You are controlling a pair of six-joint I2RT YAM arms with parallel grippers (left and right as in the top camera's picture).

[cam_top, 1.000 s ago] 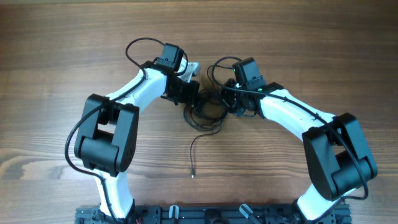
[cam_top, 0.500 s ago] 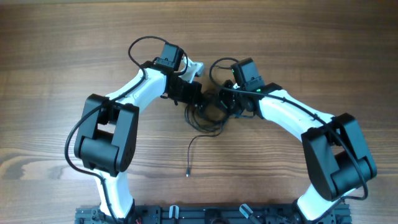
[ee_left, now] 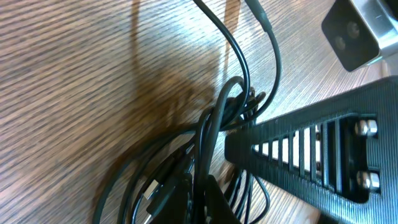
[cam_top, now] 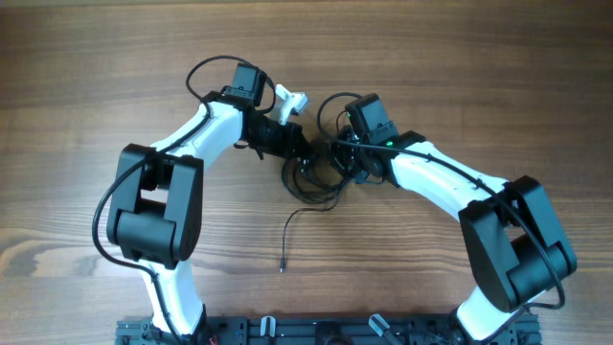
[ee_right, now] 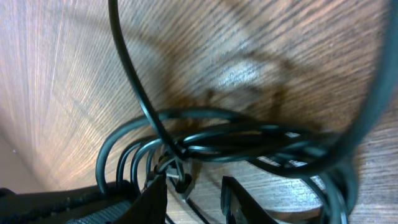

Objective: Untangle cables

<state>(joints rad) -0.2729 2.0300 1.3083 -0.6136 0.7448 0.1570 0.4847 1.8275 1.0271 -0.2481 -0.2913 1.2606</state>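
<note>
**Left gripper clamped on the cables, right one loose around them**

Watching this from above the rig and from its wrists. The left's two fingers are squeezed close together with a few thin black strands pinched between them, and the lattice finger lies across the top of the tangle.

The cables sit in one messy coil of thin black loops on the wooden table. Both grippers are right on it. Seen from overhead, the left is at the coil's upper left edge and the right gripper is at its upper right edge.

On the right wrist camera, its fingers stand a little apart with a narrow gap. One strand and what looks like a small plug sit in that gap, up against one finger.

A single strand leaves the coil on the side toward the robot's base. It ends in a little plug tip lying well apart from the coil. The white arms arch in toward the coil from either side.
</note>
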